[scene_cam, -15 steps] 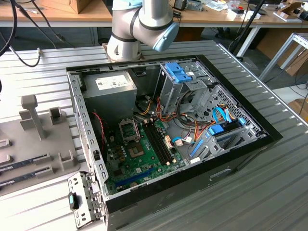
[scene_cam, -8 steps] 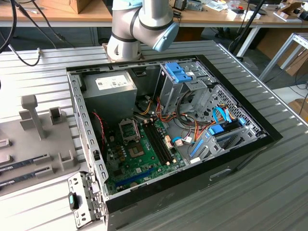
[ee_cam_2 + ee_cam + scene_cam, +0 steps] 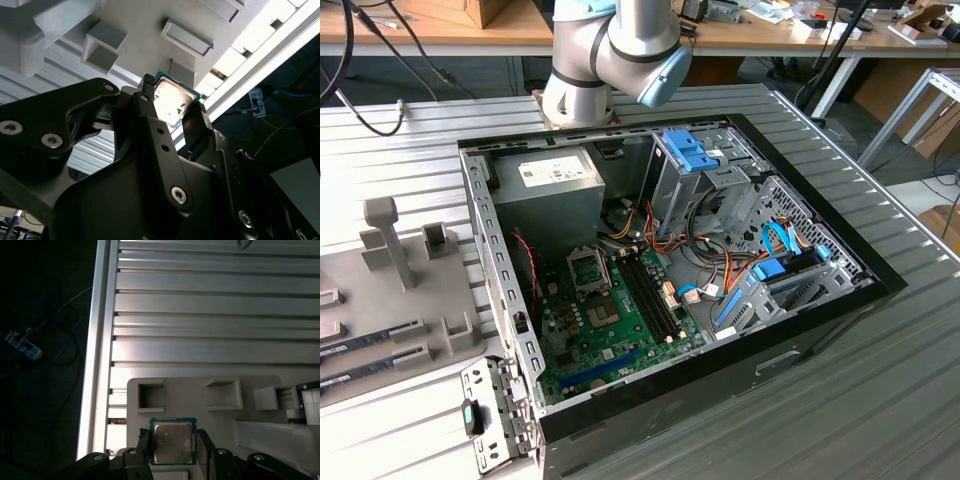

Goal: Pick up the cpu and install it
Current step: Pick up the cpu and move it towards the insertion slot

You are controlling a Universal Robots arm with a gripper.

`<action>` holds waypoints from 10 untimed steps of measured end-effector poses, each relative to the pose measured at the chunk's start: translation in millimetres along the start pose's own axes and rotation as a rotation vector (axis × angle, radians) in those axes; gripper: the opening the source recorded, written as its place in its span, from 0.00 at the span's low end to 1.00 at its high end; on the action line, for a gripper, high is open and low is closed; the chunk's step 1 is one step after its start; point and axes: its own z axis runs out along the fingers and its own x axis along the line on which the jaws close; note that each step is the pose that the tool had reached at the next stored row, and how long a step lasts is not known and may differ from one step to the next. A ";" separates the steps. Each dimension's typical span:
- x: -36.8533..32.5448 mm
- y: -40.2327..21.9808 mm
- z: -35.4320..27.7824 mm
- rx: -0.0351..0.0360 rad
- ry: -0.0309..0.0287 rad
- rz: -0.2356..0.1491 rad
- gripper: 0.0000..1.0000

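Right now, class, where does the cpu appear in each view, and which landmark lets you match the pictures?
First wrist view: the cpu held above the grey holder plate, near two square pockets.
Second wrist view: the cpu at the pincer tip, by the same pockets.
Exterior view: the shared landmark, the ribbed metal table, surrounds the computer case.

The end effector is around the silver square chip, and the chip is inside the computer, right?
No. The end effector is around the silver square chip, but the chip is above the grey holder, outside the computer; the first wrist view shows it.
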 end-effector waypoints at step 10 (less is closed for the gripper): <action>-0.1 1.1 -4.1 -0.0134 -0.0001 0.000 0.47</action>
